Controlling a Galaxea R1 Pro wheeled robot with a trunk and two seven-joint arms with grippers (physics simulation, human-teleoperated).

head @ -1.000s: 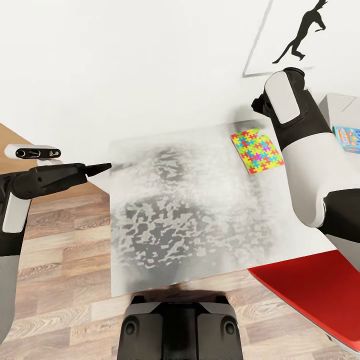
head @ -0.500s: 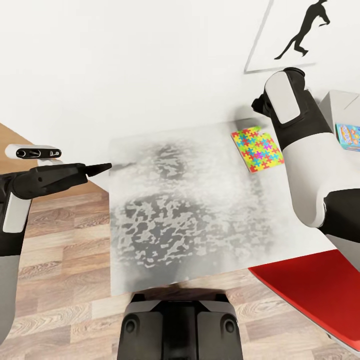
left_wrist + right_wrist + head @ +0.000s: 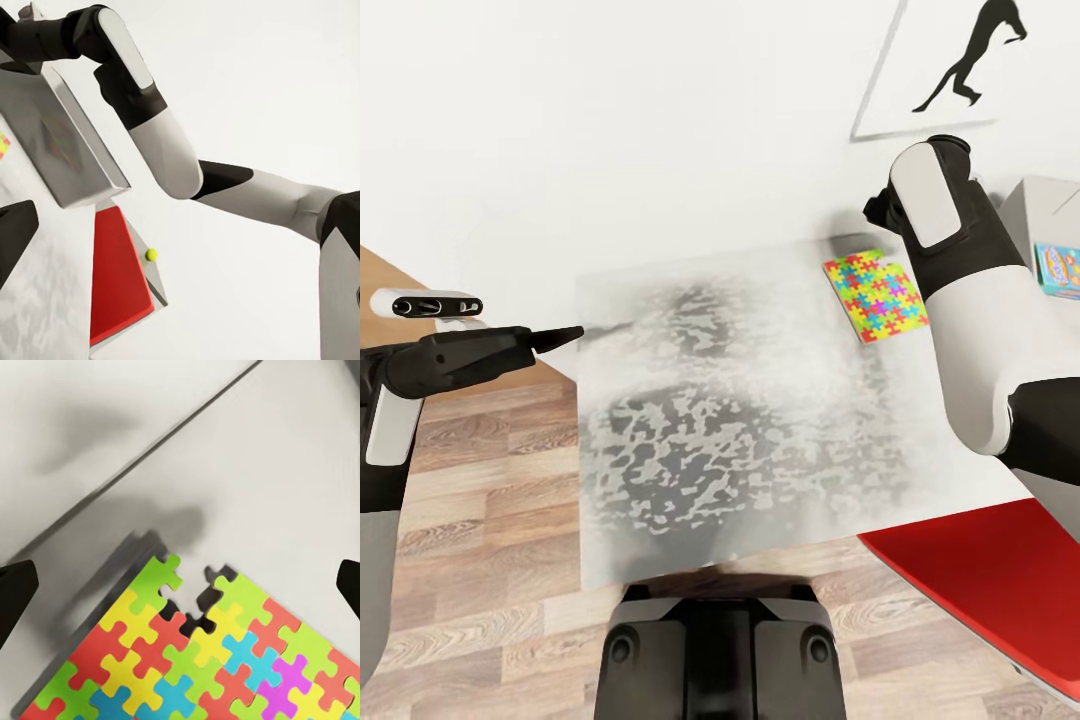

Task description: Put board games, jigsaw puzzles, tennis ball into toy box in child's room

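While right claw (image 3: 180, 577) hovers spread wide over counter (image 3: 740, 420), jigsaw puzzle (image 3: 202, 660) lies flat just below it, near wall. Toy box (image 3: 1050, 215) beyond puzzle, blue board game (image 3: 1058, 270) inside. Left claw (image 3: 565, 336) off counter edge; can't tell its spread. Tennis ball (image 3: 151, 254) by red panel (image 3: 116, 277).

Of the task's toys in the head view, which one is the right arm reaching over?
The jigsaw puzzle, the multicoloured mat by the wall; the right wrist view looks straight onto it. The blue board game lies apart, further right.
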